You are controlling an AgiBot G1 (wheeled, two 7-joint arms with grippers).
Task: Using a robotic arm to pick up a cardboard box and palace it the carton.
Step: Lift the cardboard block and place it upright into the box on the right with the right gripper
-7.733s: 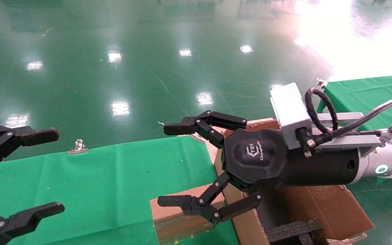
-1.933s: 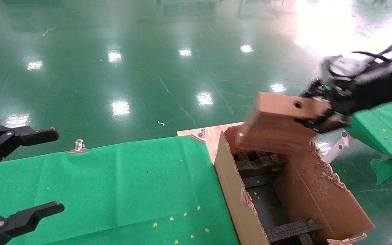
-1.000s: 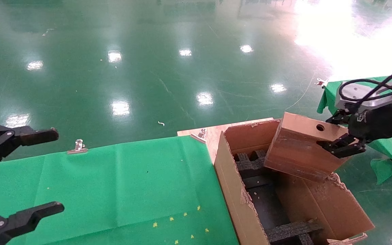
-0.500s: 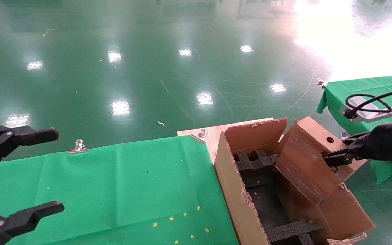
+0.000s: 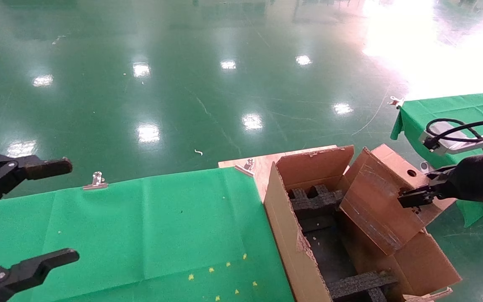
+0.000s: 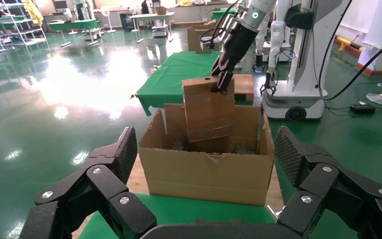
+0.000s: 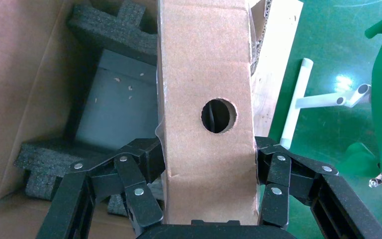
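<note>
Right gripper (image 7: 206, 199) clamped the box (image 5: 382, 201), tilted, lower end inside the carton (image 5: 292, 235) (not released yet). Left gripper (image 5: 23, 218) idle, spread wide.

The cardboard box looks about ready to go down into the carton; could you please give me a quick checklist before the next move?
1. Right gripper clamped on both sides of the cardboard box: ok.
2. Box over the carton opening: ok, lower end already inside.
3. Box level: not ok, tilted against the carton's right wall.
4. Floor between the black foam inserts free: ok where it shows.
5. Left gripper away over the green cloth: ok.
</note>
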